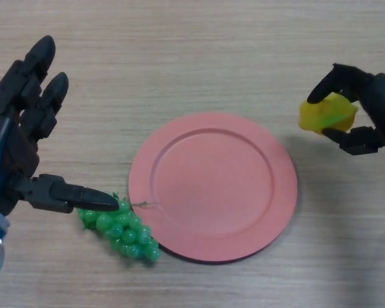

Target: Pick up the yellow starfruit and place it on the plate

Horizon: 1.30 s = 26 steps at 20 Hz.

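Head view: starfruit in the right hand, plate not yet reached

Your right hand (366, 115) has the yellow starfruit (328, 113) pinched between curled fingers above and thumb below. It sits off the right edge of the pink plate (179, 212), apart from the rim; whether it is clear of the wooden table (179, 51) you can't tell from this angle, though a faint shadow below it suggests it is lifted.

Left hand (25, 128) shows at the left edge, fingers straight and spread, holding nothing. Its thumb lies over the top of a bunch of green grapes (122, 231), which touches the plate's lower-left rim.

Step in hand, as I read it: carry across and set down.
- Move leftward until the fruit is over the plate's flat centre, not the raised rim.
- The grip looks shallow, so keep it level and unhurried.
- Lower before releasing; the fruit's ridged shape may tip or roll if dropped.
- Keep the left hand still so the grapes don't nudge the plate.
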Tool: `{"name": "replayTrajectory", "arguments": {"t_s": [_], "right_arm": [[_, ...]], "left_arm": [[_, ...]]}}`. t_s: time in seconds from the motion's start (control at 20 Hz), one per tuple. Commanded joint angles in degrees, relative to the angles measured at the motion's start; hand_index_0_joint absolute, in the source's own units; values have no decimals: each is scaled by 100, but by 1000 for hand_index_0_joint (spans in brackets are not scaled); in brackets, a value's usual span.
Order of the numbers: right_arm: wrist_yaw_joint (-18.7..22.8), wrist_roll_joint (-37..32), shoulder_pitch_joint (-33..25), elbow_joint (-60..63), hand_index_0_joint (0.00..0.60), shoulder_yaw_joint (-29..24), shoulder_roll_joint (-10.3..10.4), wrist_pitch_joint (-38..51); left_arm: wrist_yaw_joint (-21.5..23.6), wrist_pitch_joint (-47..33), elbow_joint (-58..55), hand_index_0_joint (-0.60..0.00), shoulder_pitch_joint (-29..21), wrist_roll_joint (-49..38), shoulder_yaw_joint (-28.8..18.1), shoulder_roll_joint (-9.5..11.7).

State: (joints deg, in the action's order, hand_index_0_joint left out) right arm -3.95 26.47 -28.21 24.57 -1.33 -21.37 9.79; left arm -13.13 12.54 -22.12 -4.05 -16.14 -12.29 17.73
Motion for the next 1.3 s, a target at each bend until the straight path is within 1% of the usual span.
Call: {"name": "replayTrajectory", "arguments": {"t_s": [0.05, 0.1, 0.15, 0.2, 0.25, 0.3, 0.35, 0.4, 0.45, 0.5, 0.55, 0.6, 0.65, 0.7, 0.85, 0.95, 1.0, 1.05, 1.1, 1.2, 1.25, 1.3], "right_arm": [[-11, -692, -225, -802, 600, -479, -56, 123], [-185, -921, -79, -1321, 600, -439, -15, -317], [-222, -1081, -47, -1546, 600, -482, 27, -474], [-281, -1553, 68, -2082, 600, -493, 172, -985], [-244, -1879, 105, -2383, 600, -561, 293, -1291], [-194, -2464, 244, -2919, 600, -454, 389, -1900], [-155, -2592, 300, -3122, 600, -411, 395, -2055], [-74, -2536, 439, -3314, 600, -206, 447, -2036], [-99, -2517, 529, -3455, 600, -127, 489, -2121], [-67, -2521, 528, -3617, 600, -52, 625, -2152], [-26, -2504, 551, -3667, 600, 13, 683, -2137], [-17, -2566, 758, -3843, 600, 179, 843, -2223], [-25, -2678, 858, -3979, 600, 244, 917, -2394], [60, -2728, 964, -4040, 600, 464, 997, -2446], [232, -2771, 1170, -3934, 600, 867, 1040, -2070], [415, -3017, 1267, -3808, 600, 1123, 1046, -1874], [605, -3182, 1346, -3753, 600, 1345, 1047, -1794], [723, -3260, 1366, -3728, 600, 1448, 1048, -1716], [839, -3292, 1360, -3575, 600, 1647, 1048, -1419], [976, -3261, 1345, -3266, 600, 1887, 1048, -1166], [1000, -3235, 1330, -3193, 600, 1936, 1048, -1122], [1077, -3319, 1402, -2999, 600, 2050, 1048, -866]], "left_arm": [[114, -536, -391, 0, -245, -62, -272, 177], [123, -472, -416, 0, -284, -102, -280, 197], [117, -444, -431, 0, -287, -119, -281, 205], [112, -426, -442, 0, -283, -130, -278, 203], [110, -398, -458, 0, -286, -146, -284, 208], [115, -389, -470, 0, -293, -122, -260, 205], [107, -396, -473, 0, -293, -110, -248, 203], [103, -373, -498, 0, -288, -111, -238, 192], [100, -360, -509, 0, -283, -118, -236, 187], [91, -329, -530, 0, -280, -133, -241, 186], [85, -319, -535, 0, -277, -133, -242, 188], [69, -342, -505, 0, -287, -116, -248, 193], [54, -351, -499, 0, -286, -119, -260, 198], [52, -390, -487, 0, -274, -136, -281, 192], [103, -429, -525, 0, -261, -198, -336, 202], [142, -374, -542, 0, -274, -309, -430, 235], [187, -476, -488, 0, -270, -293, -448, 241], [213, -491, -469, 0, -281, -294, -461, 251], [219, -521, -491, 0, -279, -245, -461, 276], [186, -512, -508, 0, -293, -188, -489, 307], [177, -519, -512, 0, -292, -189, -506, 308], [176, -634, -492, 0, -235, -139, -485, 267]]}}
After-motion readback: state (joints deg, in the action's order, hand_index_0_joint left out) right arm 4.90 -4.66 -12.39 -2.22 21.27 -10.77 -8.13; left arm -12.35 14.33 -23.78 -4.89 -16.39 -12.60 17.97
